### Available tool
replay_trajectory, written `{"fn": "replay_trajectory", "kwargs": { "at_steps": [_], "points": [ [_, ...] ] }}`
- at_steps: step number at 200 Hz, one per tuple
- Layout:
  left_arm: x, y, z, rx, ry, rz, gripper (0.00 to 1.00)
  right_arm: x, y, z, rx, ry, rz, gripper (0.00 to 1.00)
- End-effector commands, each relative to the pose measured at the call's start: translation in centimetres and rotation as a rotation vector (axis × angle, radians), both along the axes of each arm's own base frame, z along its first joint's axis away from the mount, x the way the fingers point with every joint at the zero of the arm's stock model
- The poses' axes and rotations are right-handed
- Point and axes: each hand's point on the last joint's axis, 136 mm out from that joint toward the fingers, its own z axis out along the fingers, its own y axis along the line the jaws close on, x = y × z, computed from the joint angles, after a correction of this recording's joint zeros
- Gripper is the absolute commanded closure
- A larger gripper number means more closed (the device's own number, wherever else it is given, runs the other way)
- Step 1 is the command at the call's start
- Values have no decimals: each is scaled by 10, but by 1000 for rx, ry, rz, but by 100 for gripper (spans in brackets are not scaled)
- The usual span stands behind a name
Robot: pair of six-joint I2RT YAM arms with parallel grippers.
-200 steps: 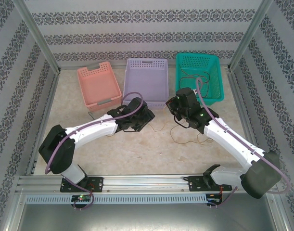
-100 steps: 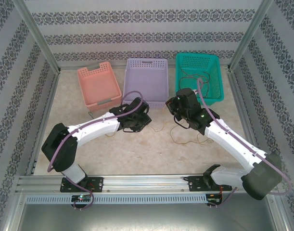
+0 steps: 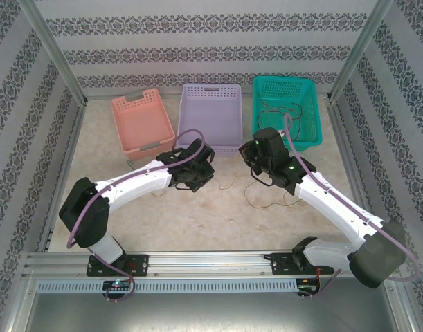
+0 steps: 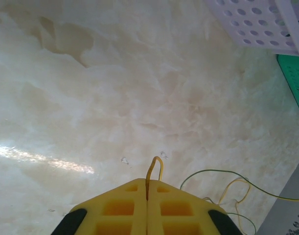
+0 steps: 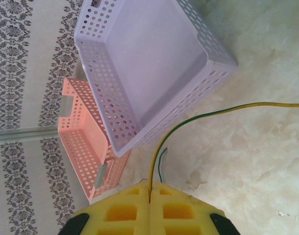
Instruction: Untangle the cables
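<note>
Pinching a thin yellow wire loop, the closed left hand is facing the closed right hand, which is clamping a thin yellow-green wire, with the wires apparently running crosswise between them.

Top view looks down from behind; 2 close wrist views share the lilac basket.

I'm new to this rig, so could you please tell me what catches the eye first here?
A pink basket, a lilac basket and a teal basket line the far side; thin dark cables lie in the teal one. Nearer, the left fingers pinch a yellow wire, the right fingers a yellow-green wire.
</note>
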Motion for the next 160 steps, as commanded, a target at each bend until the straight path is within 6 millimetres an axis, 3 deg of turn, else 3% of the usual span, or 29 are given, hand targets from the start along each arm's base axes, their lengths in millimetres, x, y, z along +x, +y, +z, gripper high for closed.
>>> {"fn": "replay_trajectory", "kwargs": {
  "at_steps": [1, 34, 55, 95, 116, 130, 160],
  "points": [
    [1, 14, 18, 42, -37, -1, 98, -4, -4, -3, -17, -3, -12, 100],
    [9, 35, 46, 94, -108, -9, 100, -3, -15, -7, -37, -1, -10, 100],
    [24, 56, 87, 115, -222, 2, 100, -1, -16, -17, -17, 18, 35, 100],
    [52, 99, 182, 121, -524, 63, 100, 1, 38, -33, 41, 79, 329, 100],
    [58, 128, 218, 142, -628, 131, 100, -4, 57, -34, 14, 93, 440, 74],
    [58, 146, 242, 152, -693, 174, 100, -7, 49, -33, -48, 90, 444, 61],
    [50, 171, 281, 171, -813, 231, 100, -17, -14, -31, -254, 79, 350, 52]
  ]
}}
